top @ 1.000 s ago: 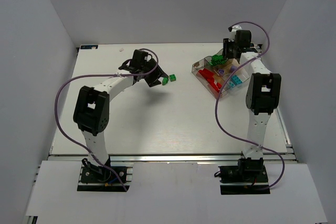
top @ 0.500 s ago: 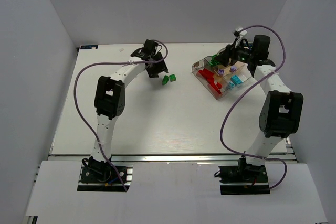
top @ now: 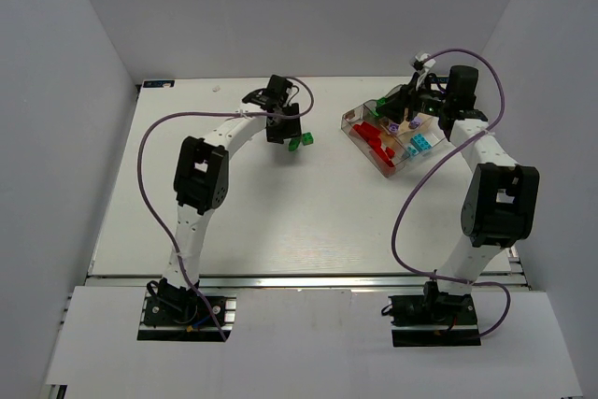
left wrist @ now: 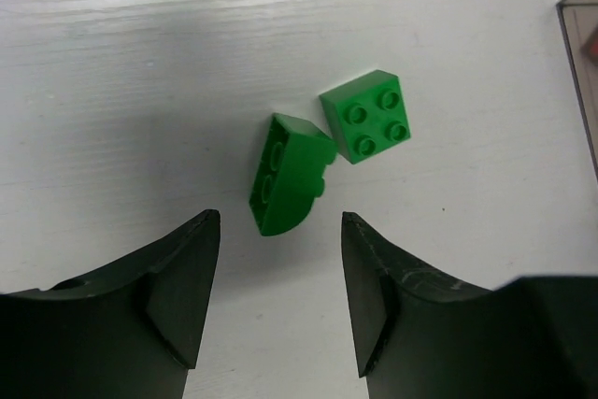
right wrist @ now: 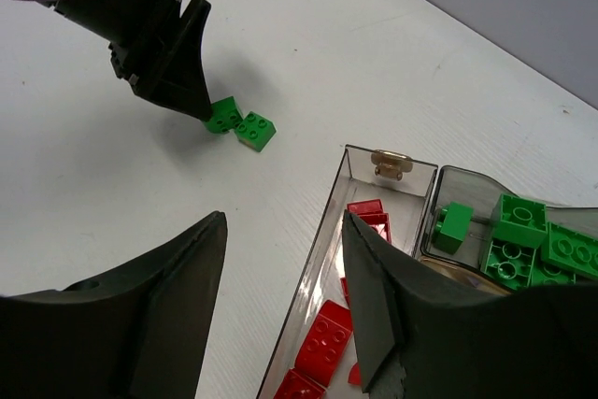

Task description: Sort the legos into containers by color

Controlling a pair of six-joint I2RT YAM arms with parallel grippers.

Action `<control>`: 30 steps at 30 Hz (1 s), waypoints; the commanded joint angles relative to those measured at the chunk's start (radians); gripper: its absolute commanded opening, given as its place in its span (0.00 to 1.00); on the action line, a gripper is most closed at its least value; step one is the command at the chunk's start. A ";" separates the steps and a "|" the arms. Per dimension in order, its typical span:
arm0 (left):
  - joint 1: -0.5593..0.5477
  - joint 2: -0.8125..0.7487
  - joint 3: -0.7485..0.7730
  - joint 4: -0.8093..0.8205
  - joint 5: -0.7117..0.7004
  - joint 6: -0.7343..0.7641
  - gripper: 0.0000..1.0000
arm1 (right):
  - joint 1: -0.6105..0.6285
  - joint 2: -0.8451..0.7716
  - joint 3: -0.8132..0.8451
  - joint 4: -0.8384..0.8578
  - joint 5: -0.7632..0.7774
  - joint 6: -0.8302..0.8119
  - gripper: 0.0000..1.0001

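Observation:
Two green legos lie side by side on the white table (top: 301, 141). In the left wrist view one is a curved piece on its side (left wrist: 285, 175) and one a square brick, studs up (left wrist: 366, 116). My left gripper (top: 283, 128) is open and empty, its jaws just short of the curved piece (left wrist: 277, 249). The clear compartment tray (top: 353, 121) holds red legos (top: 374, 142), green legos (top: 385, 105), cyan legos (top: 420, 144) and two pale purple ones (top: 393, 125). My right gripper (top: 400, 105) is open and empty above the tray's left edge (right wrist: 283, 231).
The right wrist view shows the tray's end wall (right wrist: 360, 175), red bricks (right wrist: 322, 343) and green bricks (right wrist: 523, 231) inside, and the left gripper (right wrist: 168, 53) beside the two green legos (right wrist: 255, 130). Grey walls enclose the table on three sides.
My left arm has lowered its open gripper toward the two green legos. My right arm has risen, its gripper staying over the tray.

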 commanded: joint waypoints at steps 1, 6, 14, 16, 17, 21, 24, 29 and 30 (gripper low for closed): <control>-0.034 -0.015 -0.008 0.024 -0.004 0.048 0.65 | -0.002 0.001 0.003 0.019 -0.030 0.006 0.58; -0.043 0.005 -0.002 0.018 -0.021 0.070 0.62 | -0.001 -0.007 -0.008 0.007 -0.024 -0.001 0.58; -0.052 0.023 -0.002 -0.020 -0.125 0.094 0.45 | -0.001 -0.007 -0.008 -0.004 -0.032 0.003 0.59; -0.052 0.023 -0.001 -0.014 -0.130 0.090 0.39 | 0.001 -0.010 -0.005 -0.013 -0.042 -0.001 0.62; -0.052 0.026 -0.001 -0.014 -0.130 0.088 0.39 | 0.001 -0.008 -0.005 -0.016 -0.045 -0.001 0.62; -0.052 0.040 0.012 -0.013 -0.123 0.079 0.34 | 0.005 -0.022 -0.014 -0.022 -0.064 -0.007 0.63; -0.052 0.022 -0.002 0.019 -0.097 0.073 0.27 | 0.008 -0.033 -0.023 -0.048 -0.070 -0.032 0.63; -0.052 -0.104 -0.106 0.128 0.027 0.081 0.24 | 0.018 -0.031 -0.019 -0.124 -0.098 -0.072 0.63; -0.052 -0.127 -0.154 0.176 0.057 0.093 0.24 | 0.024 -0.030 -0.017 -0.156 -0.104 -0.084 0.63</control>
